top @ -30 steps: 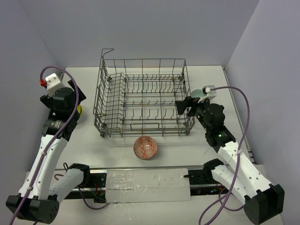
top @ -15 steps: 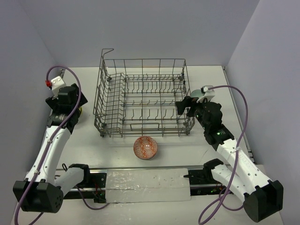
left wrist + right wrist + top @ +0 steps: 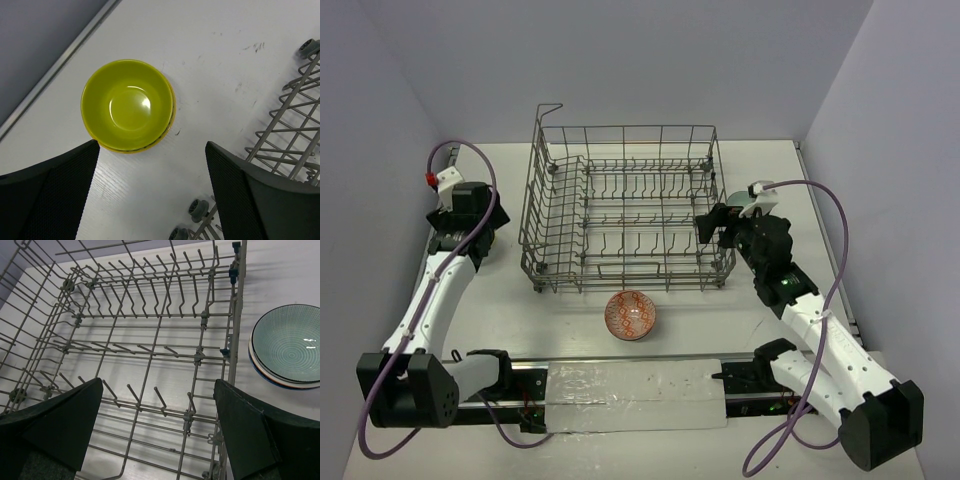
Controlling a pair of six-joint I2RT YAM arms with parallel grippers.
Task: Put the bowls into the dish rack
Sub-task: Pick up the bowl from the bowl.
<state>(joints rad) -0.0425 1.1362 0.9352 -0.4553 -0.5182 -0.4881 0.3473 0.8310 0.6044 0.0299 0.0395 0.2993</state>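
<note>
- At far left, left tool (image 3: 151,150) hangs over the table (image 3: 210,55), jaws wide apart, nothing between them.
- Lime bowl (image 3: 127,104) lies just ahead of that tool, upright, nested on at least one more bowl. The stack sits near the rack's left side, not touching it.
- Likely step: pick the lime bowl. Best to centre over its near rim and come straight down with one finger inside the wall and one outside, pinching the rim only.
- Risk: the bowl underneath may lift along with it. Grip the top rim alone, lift slowly, and check that the lower one is left on the table.
- Rack (image 3: 626,127) stands mid-table, with no bowl in it that I can see. Set the bowl on edge between two tines, tilted, not flat on the wires.
- Red-white bowl (image 3: 631,314) sits alone in front of the rack, touched by neither tool.
- Right tool (image 3: 159,384) hovers over the rack's right end, jaws spread full, empty.
- Teal bowl (image 3: 287,347) rests on a second bowl just outside the rack's right wall. Right arm should give the left arm room for the drop.
</note>
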